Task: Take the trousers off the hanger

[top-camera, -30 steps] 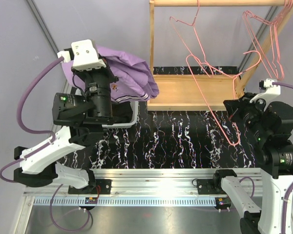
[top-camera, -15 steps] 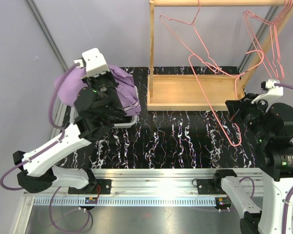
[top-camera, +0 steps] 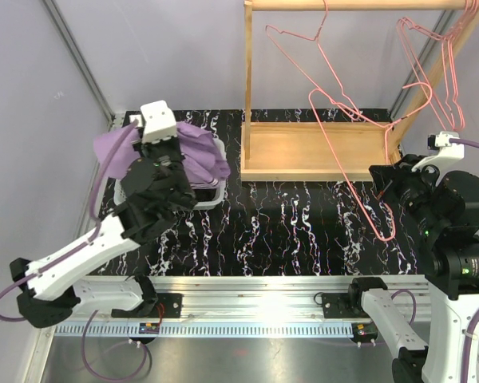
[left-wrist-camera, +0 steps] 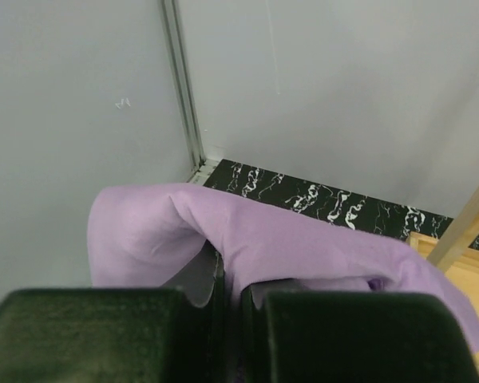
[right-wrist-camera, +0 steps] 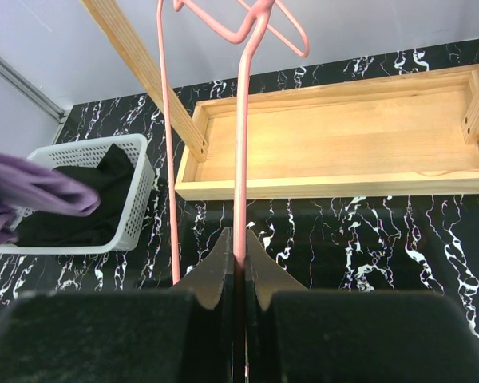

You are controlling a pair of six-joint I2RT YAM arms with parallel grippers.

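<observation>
left pincer (left-wrist-camera: 227, 289), clamped on the purple trousers (left-wrist-camera: 303, 247), should probably dip into the basket (right-wrist-camera: 141, 195) before letting go; right pincer (right-wrist-camera: 237, 259) just pinches the hanger (right-wrist-camera: 240, 144).

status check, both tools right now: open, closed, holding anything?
Left tool: closed on the purple trousers.
Right tool: closed on the pink hanger.

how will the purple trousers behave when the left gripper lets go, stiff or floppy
Likely floppy: the purple trousers drape in folds over the left gripper. Probably light: one pinch carries them. They may snag on the rim of the white basket.
</observation>
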